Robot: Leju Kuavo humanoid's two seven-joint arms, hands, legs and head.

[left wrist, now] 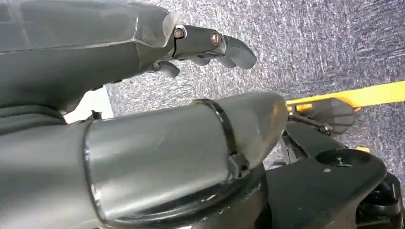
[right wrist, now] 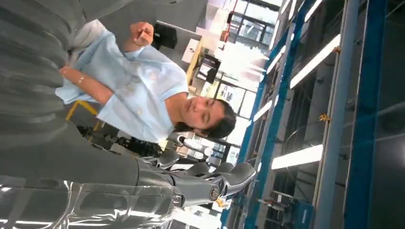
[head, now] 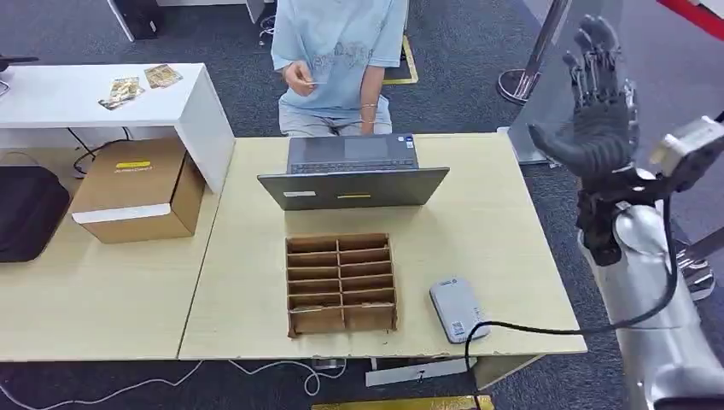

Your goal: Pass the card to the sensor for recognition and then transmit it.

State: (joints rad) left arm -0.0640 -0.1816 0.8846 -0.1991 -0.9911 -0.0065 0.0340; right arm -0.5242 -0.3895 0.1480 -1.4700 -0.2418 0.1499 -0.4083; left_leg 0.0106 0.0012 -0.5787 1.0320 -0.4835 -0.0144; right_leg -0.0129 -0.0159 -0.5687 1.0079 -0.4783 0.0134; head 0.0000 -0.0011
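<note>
With our right hand point(head: 598, 128) raised off the table's right edge, fingers wide and holding nothing, we risk fumbling the person's point(head: 341, 51) card point(head: 309, 82) handover, missing the sensor point(head: 458, 309) near the table's front edge.

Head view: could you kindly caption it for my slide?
Right robot hand raised open beside the table as a person holds a card.

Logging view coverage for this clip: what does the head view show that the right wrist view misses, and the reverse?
Head view alone: the table with the laptop, the divided cardboard tray, the grey sensor and the cardboard box. Right wrist view alone: ceiling lights and blue beams. Both: the raised, empty right hand and the person in a light blue shirt, who holds something small.
</note>
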